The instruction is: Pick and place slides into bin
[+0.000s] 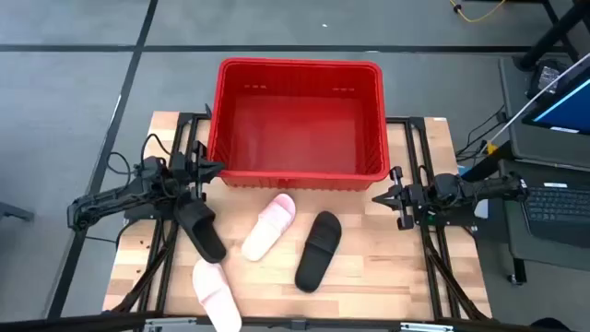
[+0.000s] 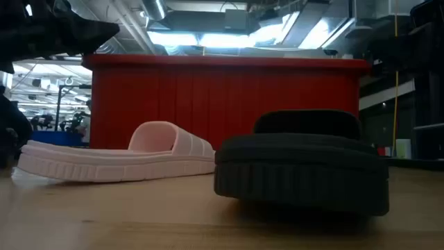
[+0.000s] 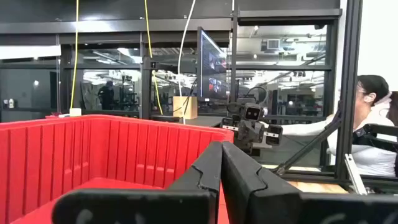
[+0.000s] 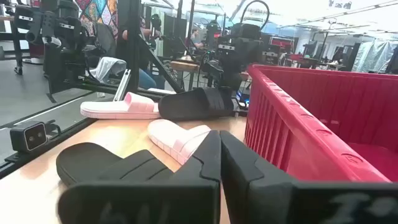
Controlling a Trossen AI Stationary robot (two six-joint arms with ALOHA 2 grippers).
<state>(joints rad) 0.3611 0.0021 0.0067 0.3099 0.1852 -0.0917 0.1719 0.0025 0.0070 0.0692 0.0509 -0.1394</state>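
Observation:
The red bin (image 1: 300,120) stands at the table's far middle; it also shows in the low view (image 2: 229,97). Four slides lie in front of it: a black one (image 1: 203,231), a pink one (image 1: 268,226), a black one (image 1: 318,249) and a pink one (image 1: 216,295) at the near edge. My left gripper (image 1: 207,168) is shut and empty by the bin's near left corner, fingertips together in its wrist view (image 3: 221,146). My right gripper (image 1: 383,196) is shut and empty by the bin's near right corner (image 4: 219,135).
The bin's wall (image 4: 298,124) stands close beside my right gripper. Dark frame rails (image 1: 429,267) run along both sides of the wooden table. A person (image 3: 373,124) sits beyond the table's right side. A desk with a keyboard (image 1: 558,198) stands to the right.

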